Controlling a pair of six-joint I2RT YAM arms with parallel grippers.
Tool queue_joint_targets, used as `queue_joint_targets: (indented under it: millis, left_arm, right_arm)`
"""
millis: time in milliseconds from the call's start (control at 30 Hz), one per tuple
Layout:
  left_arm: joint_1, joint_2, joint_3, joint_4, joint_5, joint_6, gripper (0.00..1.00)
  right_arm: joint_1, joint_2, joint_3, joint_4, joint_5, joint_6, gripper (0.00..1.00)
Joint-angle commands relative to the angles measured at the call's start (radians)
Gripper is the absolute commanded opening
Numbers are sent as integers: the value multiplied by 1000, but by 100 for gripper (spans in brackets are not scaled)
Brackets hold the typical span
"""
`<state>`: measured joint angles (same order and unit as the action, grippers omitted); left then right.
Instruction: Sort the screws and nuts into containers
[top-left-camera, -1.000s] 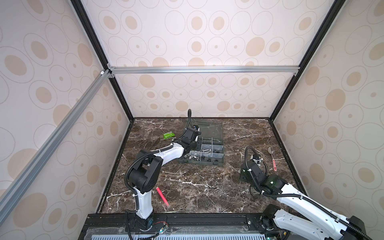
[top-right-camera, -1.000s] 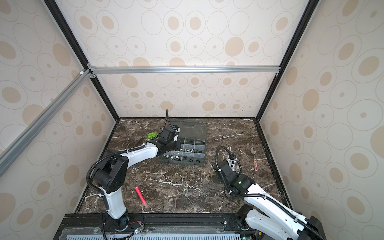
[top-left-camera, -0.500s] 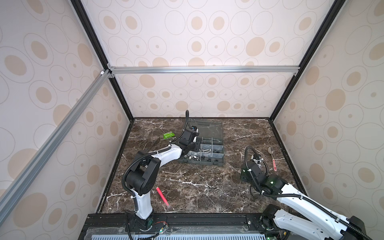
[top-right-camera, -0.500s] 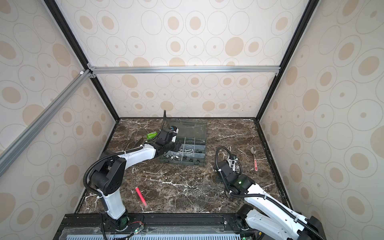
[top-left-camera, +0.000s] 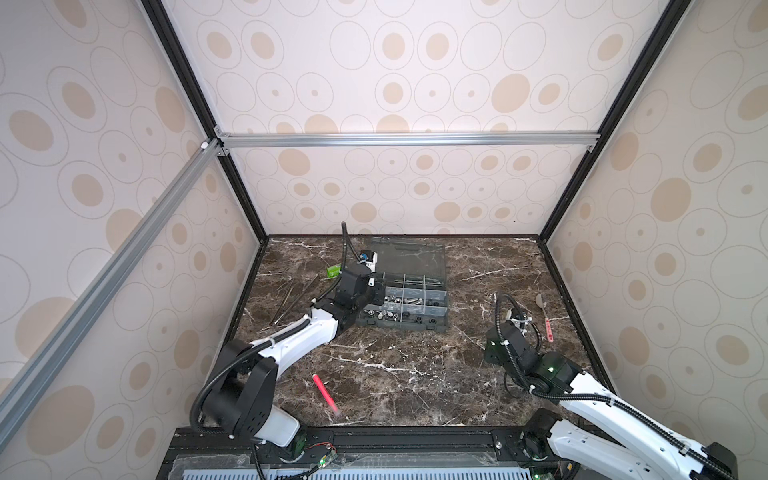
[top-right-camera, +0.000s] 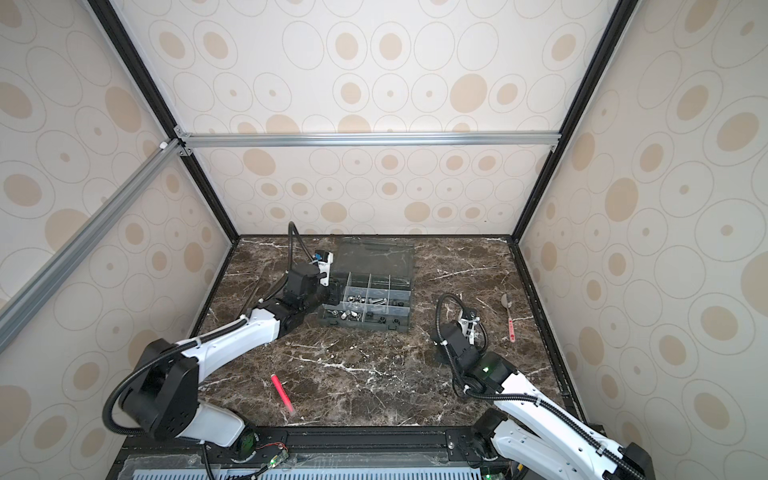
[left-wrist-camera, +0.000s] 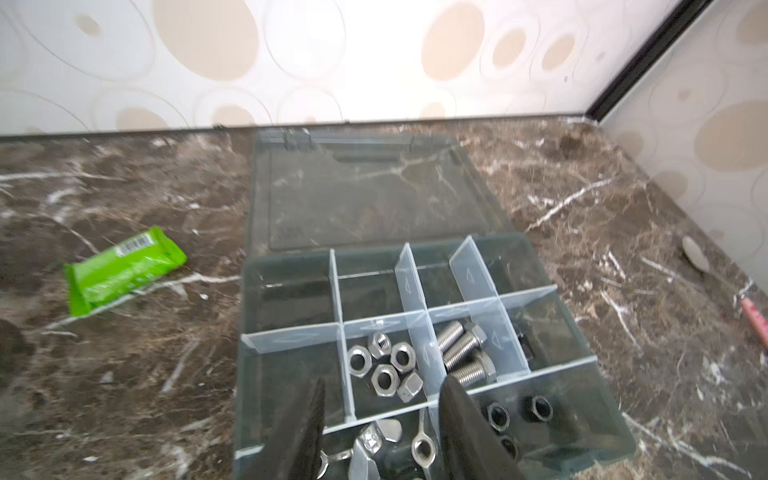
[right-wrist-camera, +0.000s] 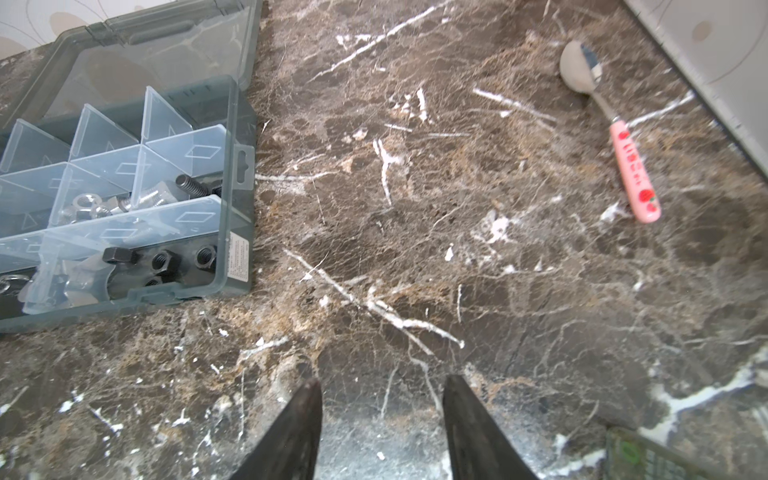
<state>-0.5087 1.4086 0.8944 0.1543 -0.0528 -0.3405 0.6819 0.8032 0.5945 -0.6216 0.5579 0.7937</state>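
Top views: in both top views, dark grey organiser box (top-left-camera: 405, 329) on brown marble table (top-left-camera: 415, 374), clear lid laid open behind; left gripper (top-left-camera: 376, 295) at the box's left edge.

Left wrist view: fingers (left-wrist-camera: 299, 428) apart, nothing between, above the compartments (left-wrist-camera: 405, 274). Silver hex nuts (left-wrist-camera: 384, 368) in a middle-row cell, silver bolts (left-wrist-camera: 463, 353) in the next, wing nuts (left-wrist-camera: 372, 438) and black nuts (left-wrist-camera: 497, 415) in the nearest row.

Right wrist view: right gripper (right-wrist-camera: 381, 419) spread over bare marble, gripping nothing; pink-handled spoon (right-wrist-camera: 633, 183) well apart from the box.
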Motion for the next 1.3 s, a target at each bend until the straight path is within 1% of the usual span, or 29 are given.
queue_joint_targets:
  millis: [0, 67, 100, 167, 233, 300, 333, 367, 400, 433, 467, 500, 533, 567, 600, 633, 733, 833, 933, 1000, 1033, 1067, 1100, 1167, 1267]
  left_arm:
    - [24, -130, -49, 75, -155, 7, 48]
    - [36, -215, -94, 90, -228, 24, 50]
    - [42, -259, -119, 100, -270, 37, 52]
    - [52, -348, -167, 120, -353, 69, 58]
    - [62, -435, -230, 187, -449, 103, 67]
    - [74, -508, -283, 228, -526, 138, 73]
    - [81, -543, -313, 261, -557, 171, 75]
    - [86, -569, -338, 281, -587, 195, 77]
    - [91, -597, -368, 315, -639, 215, 82]
    - [92, -622, -399, 350, -726, 218, 97]
    - [94, -644, -429, 383, -834, 202, 99]
    - [98, -667, -477, 442, -951, 193, 99]
    - [109, -688, -544, 545, -1038, 229, 99]
    - [122, -707, -608, 641, -1066, 282, 99]
    - [136, -726, -670, 718, -1071, 318, 99]
    - [146, -740, -709, 733, -1073, 316, 99]
    - [181, -747, -800, 708, -1029, 255, 99]
    - [211, -672, -851, 739, -1003, 179, 99]
    - [241, -541, -852, 756, -927, 135, 99]
    - [256, -431, -846, 827, -784, 180, 99]
    - [260, -376, -841, 865, -733, 202, 99]
    - [262, -310, -838, 913, -708, 211, 99]
    - [265, -260, -824, 963, -735, 228, 99]
    - [272, -210, -797, 968, -698, 246, 99]
    - [285, -150, -797, 1075, -627, 315, 99]
  right_arm:
    - [-8, -15, 28, -3, 94, -77, 52]
    - [-10, -17, 33, 28, 135, -140, 54]
    - [-14, -19, 33, 48, 156, -173, 54]
    - [-24, -20, 39, 90, 187, -236, 56]
    - [-39, -20, 40, 144, 205, -311, 58]
    - [-54, -18, 37, 201, 221, -377, 60]
    - [-64, -15, 30, 243, 231, -414, 64]
    - [-73, -13, 21, 279, 242, -444, 71]
    - [-84, -10, 6, 335, 253, -487, 80]
    - [-95, -7, -19, 417, 260, -545, 94]
    - [-104, -5, -51, 499, 263, -603, 99]
    - [-119, -2, -92, 607, 264, -671, 98]
    - [-133, 3, -132, 694, 256, -728, 98]
    - [-148, 6, -159, 755, 236, -765, 98]
    - [-172, 13, -181, 797, 208, -797, 98]
    - [-192, 20, -194, 817, 189, -809, 98]
    - [-261, 56, -217, 841, 143, -815, 98]
    - [-319, 106, -257, 913, 93, -819, 98]
    - [-361, 174, -305, 1025, 24, -815, 98]
    - [-395, 242, -327, 1072, -52, -803, 99]
    - [-429, 278, -335, 1133, -63, -805, 100]
    - [-437, 303, -297, 1086, -34, -782, 100]
    - [-460, 325, -274, 1052, -63, -773, 100]
    - [-496, 365, -262, 1095, -117, -767, 100]
    - [-539, 420, -245, 1152, -193, -760, 100]
